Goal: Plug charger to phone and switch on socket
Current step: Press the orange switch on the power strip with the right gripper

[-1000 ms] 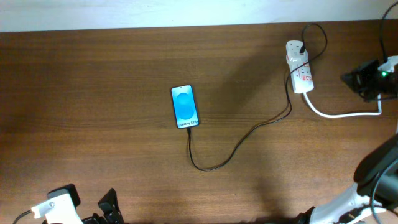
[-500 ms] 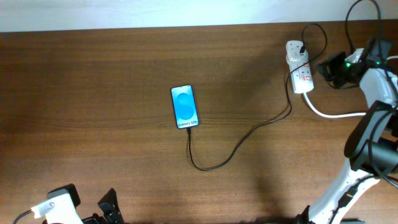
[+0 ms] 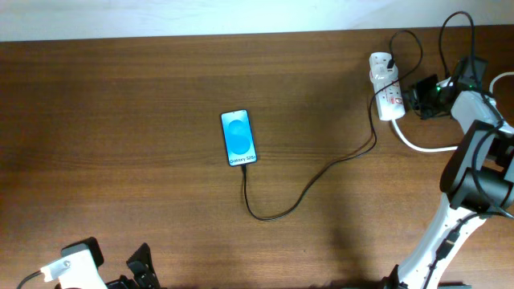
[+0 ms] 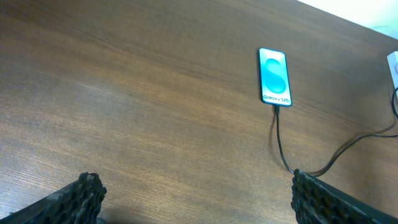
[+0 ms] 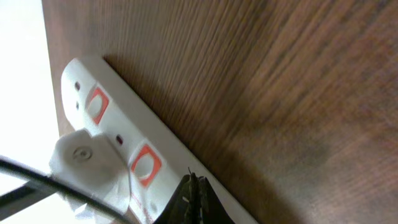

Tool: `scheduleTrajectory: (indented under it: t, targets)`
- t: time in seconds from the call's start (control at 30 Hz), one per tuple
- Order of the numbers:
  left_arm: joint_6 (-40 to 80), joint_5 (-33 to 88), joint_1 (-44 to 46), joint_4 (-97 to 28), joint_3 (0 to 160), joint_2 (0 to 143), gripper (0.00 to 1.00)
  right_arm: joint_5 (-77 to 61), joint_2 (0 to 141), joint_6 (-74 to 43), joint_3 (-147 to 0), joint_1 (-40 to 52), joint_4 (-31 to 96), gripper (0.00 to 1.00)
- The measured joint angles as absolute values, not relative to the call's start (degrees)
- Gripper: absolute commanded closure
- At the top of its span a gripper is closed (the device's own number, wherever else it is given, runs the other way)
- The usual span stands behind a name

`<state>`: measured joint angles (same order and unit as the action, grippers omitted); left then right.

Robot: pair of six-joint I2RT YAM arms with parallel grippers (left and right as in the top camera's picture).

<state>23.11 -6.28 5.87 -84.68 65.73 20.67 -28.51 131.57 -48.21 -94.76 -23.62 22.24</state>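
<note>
We see the phone (image 3: 238, 137) well left of the socket (image 3: 387, 95), with the charger cable (image 3: 305, 189) running from the phone's bottom edge to the socket. The right gripper (image 5: 191, 193) is pinched closed at the socket's side. The left gripper (image 4: 196, 186) is spread wide, far from the socket.

Overhead looks straight down; left wrist shares the phone (image 4: 274, 76); right wrist hugs socket (image 5: 119, 126).

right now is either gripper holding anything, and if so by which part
Nothing is held. The left gripper is open and empty; the right gripper is shut on nothing, its tip right beside the socket.
</note>
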Motion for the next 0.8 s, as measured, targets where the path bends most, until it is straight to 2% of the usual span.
scheduleTrajectory:
  t: [0.8]
  targets:
    - [23.1,-6.3,5.9,-84.7,65.7,20.7,0.01,-30.1,132.1,-52.6,-94.8,-22.7,14.4,0.96]
